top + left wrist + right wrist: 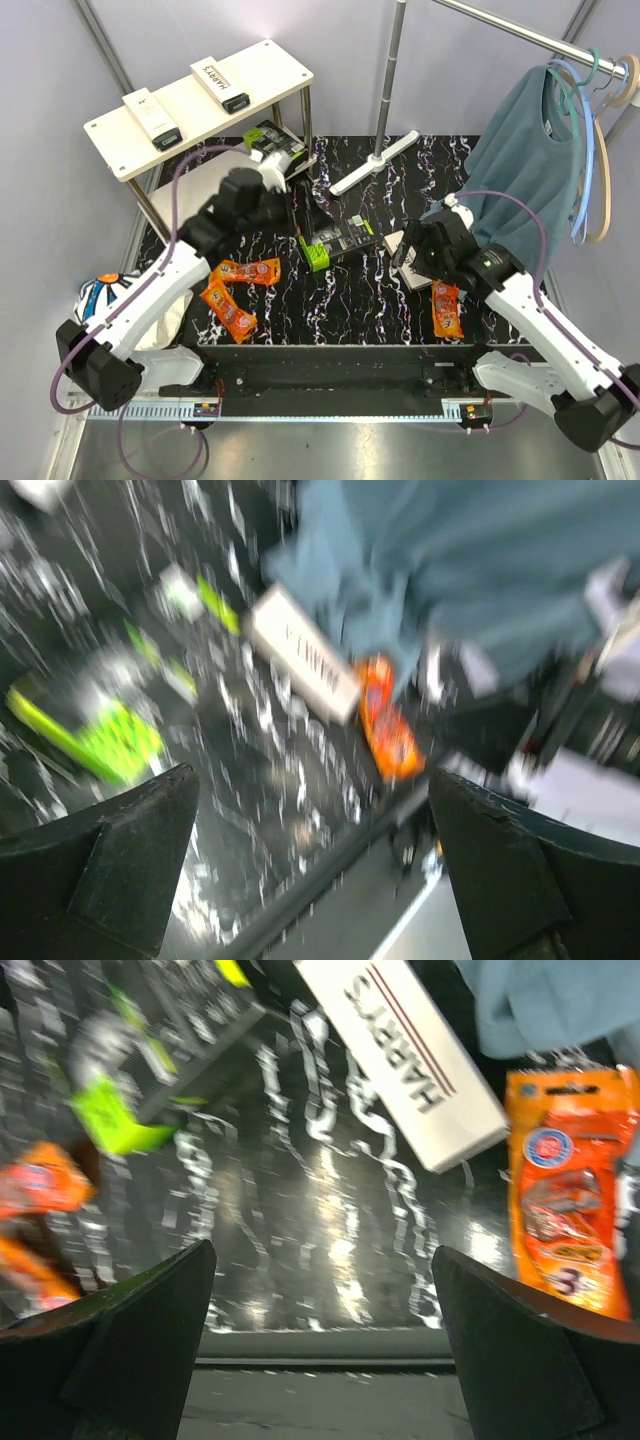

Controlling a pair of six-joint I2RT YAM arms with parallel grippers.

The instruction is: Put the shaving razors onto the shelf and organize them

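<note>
White top board of the shelf (270, 60): two HARRY'S boxes (153, 115) are laid on it, roughly parallel, well apart. One black-and-lime pack (275, 140) is seen at the shelf's right end, below the top board. Whether it rests on the lower level cannot be told.

Not yet shelved, on the black marbled table (330, 300):
- second black-and-lime pack (335, 243), mid-table
- third HARRY'S box (400, 1060), near it on the right
- orange packet (570, 1190), close beside that box
- two more orange packets (245, 270), on the left arm's side

Right gripper (320, 1340): jaws wide apart, nothing held, hovering over the table just short of the third HARRY'S box. Left gripper (310, 860): fingers spread wide, nothing between them. Its wrist view is blurred, so finer detail is not to be trusted.

Judged step: pickup of the third HARRY'S box by the right gripper.
- The box lies skewed to the fingers, so wrist yaw is needed first.
- It should be taken across the short width, near the middle, with jaws squared to the long edges.
- The orange packet should be cleared on the descent.
- The box is best set on the top board next to the other two, same orientation, so kinds are kept grouped.
</note>
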